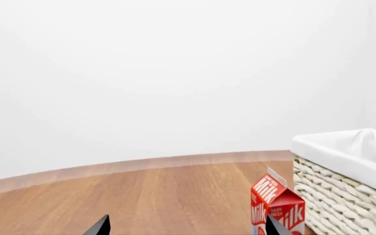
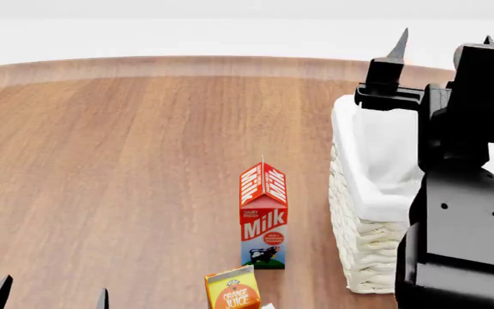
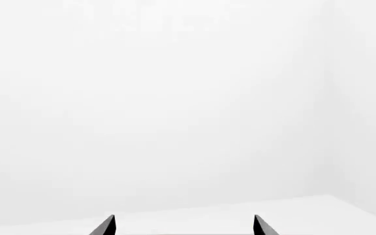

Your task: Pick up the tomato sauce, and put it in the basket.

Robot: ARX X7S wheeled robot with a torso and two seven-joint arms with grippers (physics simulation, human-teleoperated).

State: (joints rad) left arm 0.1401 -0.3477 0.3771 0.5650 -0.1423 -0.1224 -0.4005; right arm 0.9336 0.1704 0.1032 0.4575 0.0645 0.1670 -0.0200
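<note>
The tomato sauce can is out of view in all frames. The cream woven basket point(image 2: 360, 248) with a white cloth lining stands on the wooden floor at the right. It also shows in the left wrist view point(image 1: 344, 196). My right gripper point(image 2: 442, 42) is raised above the basket's far side, fingertips pointing up, open and empty. Its wrist view shows only white wall between the open fingertips point(image 3: 183, 226). My left gripper point(image 2: 49, 298) is low at the near left, open and empty. Its wrist view point(image 1: 188, 227) looks across the floor toward the basket.
A red milk carton point(image 2: 262, 215) stands just left of the basket and also shows in the left wrist view point(image 1: 276, 205). An orange juice carton point(image 2: 232, 291) stands nearer, at the bottom edge. My right arm point(image 2: 457, 244) hides the basket's right part.
</note>
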